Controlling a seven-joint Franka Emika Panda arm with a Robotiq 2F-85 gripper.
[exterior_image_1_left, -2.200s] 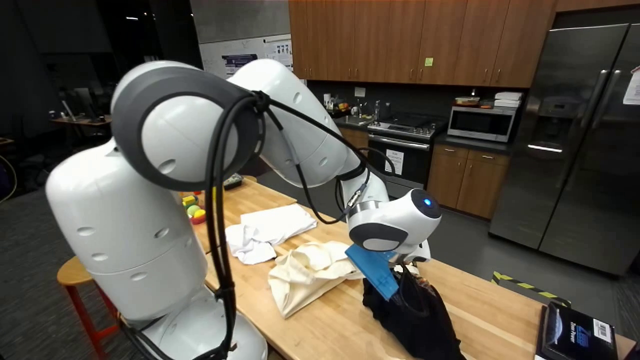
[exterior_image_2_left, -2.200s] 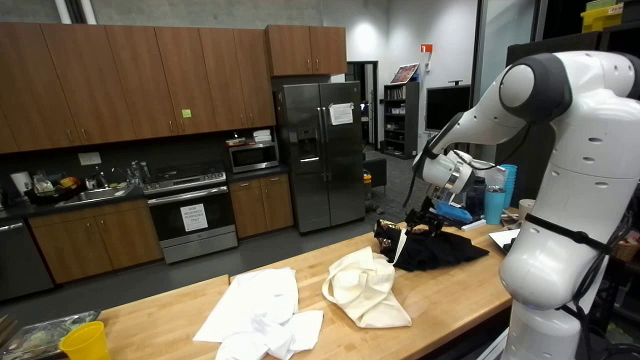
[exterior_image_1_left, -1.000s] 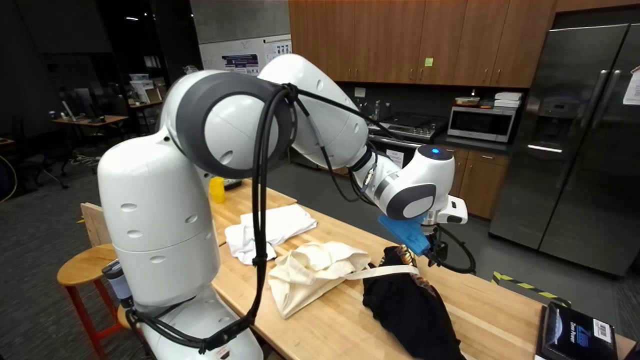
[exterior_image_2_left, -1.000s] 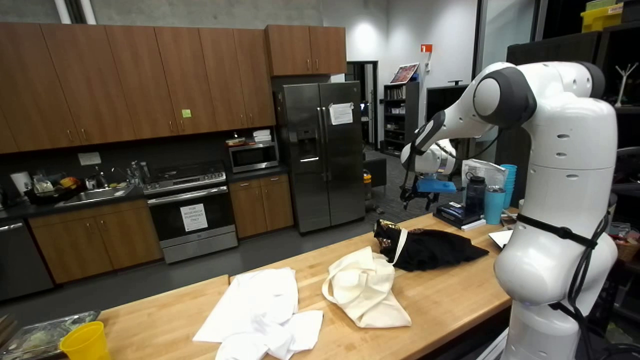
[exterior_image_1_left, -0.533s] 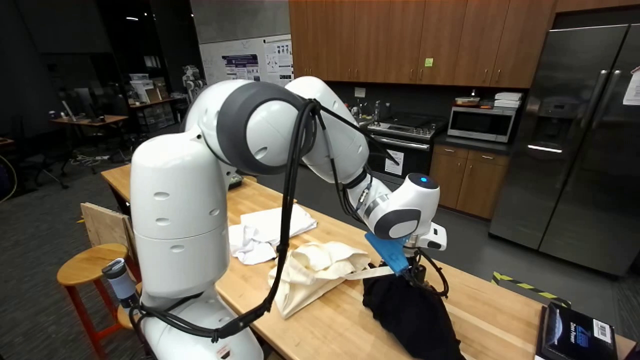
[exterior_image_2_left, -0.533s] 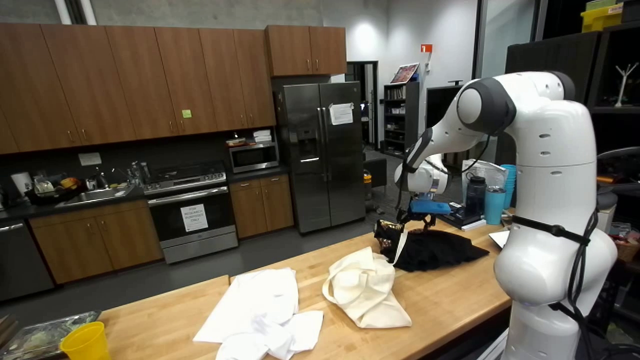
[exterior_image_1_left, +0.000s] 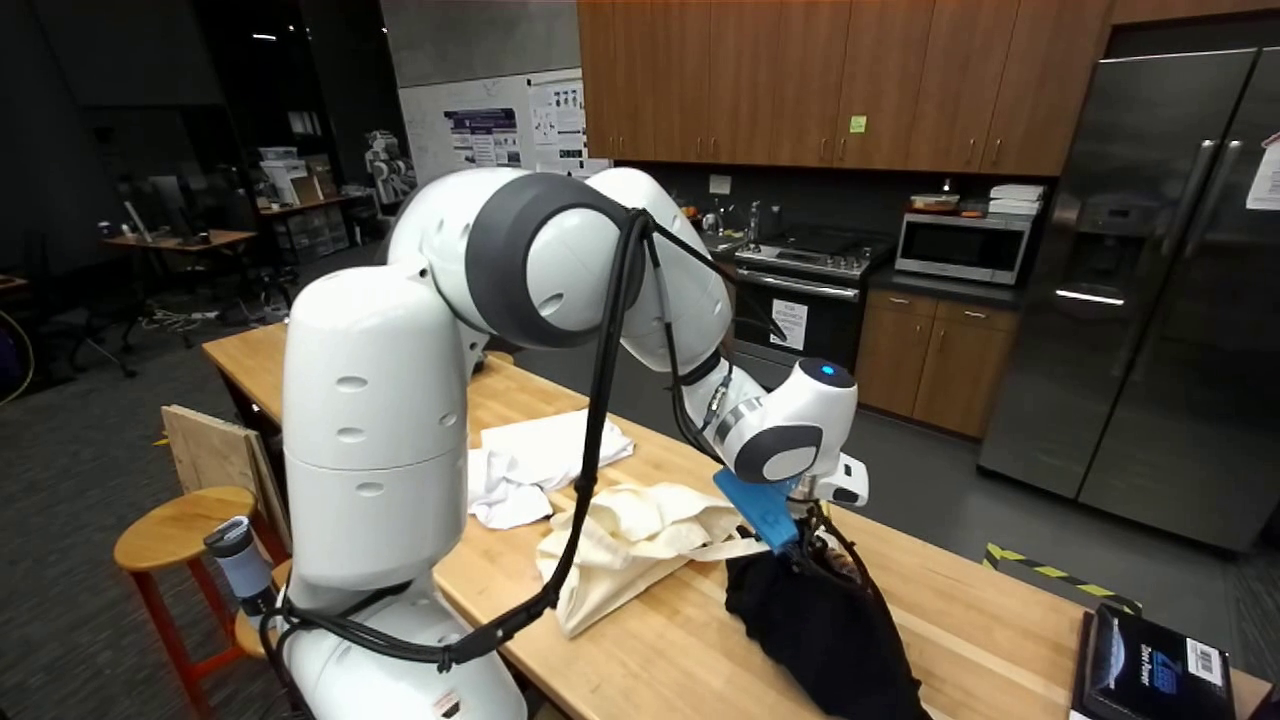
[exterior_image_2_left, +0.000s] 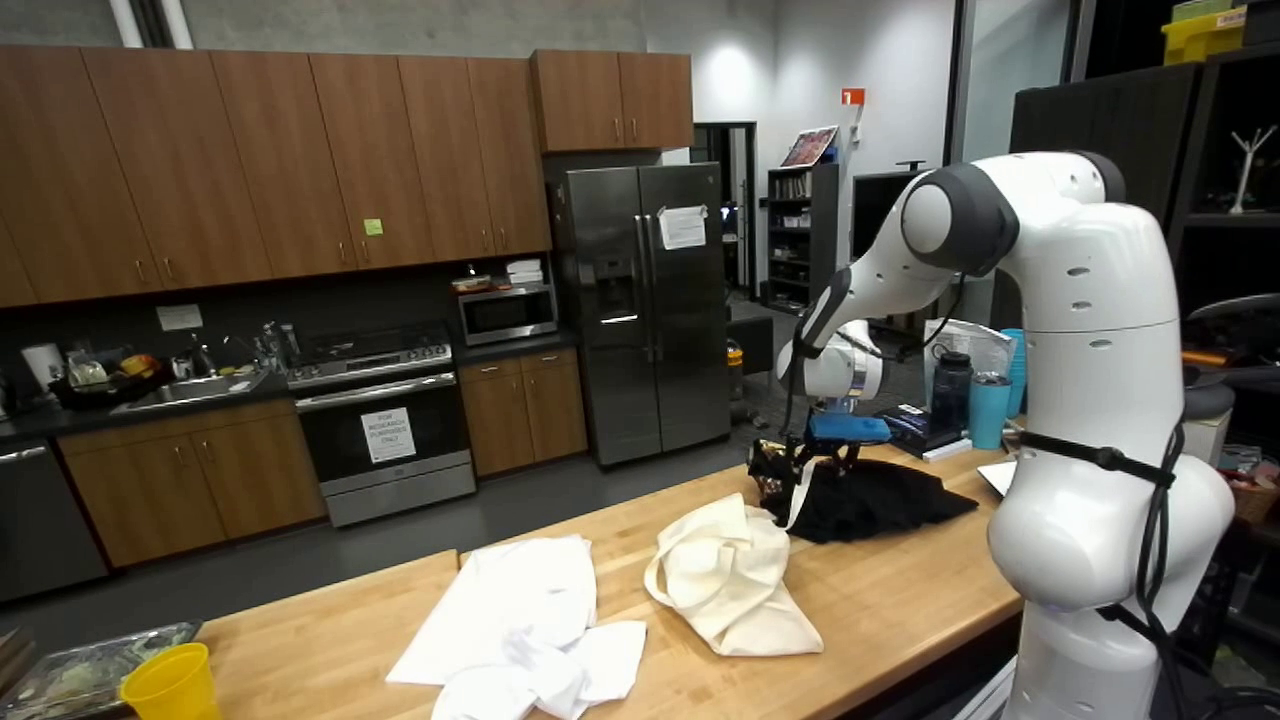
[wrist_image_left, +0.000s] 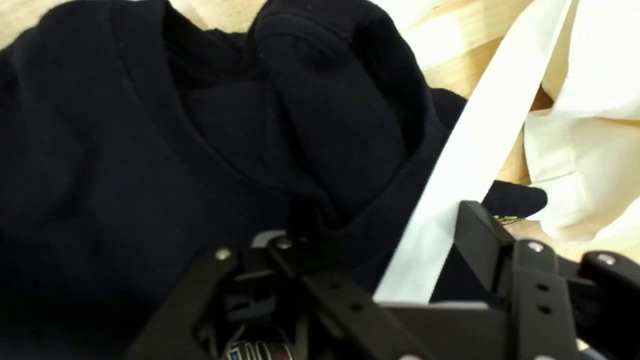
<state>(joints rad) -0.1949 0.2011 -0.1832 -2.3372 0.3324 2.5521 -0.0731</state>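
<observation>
One pincer (wrist_image_left: 375, 225), spread, straddles the cream strap (wrist_image_left: 465, 165), nothing pinched. Strap runs from the tote (exterior_image_2_left: 730, 580) over the black garment (exterior_image_2_left: 880, 500) on the tabletop (exterior_image_2_left: 900, 600). Main risk: garment folds could get nipped w/ it b/c they sit directly underneath; strap, off-centre, might also get shoved b/c 1 jaw's closer.
</observation>
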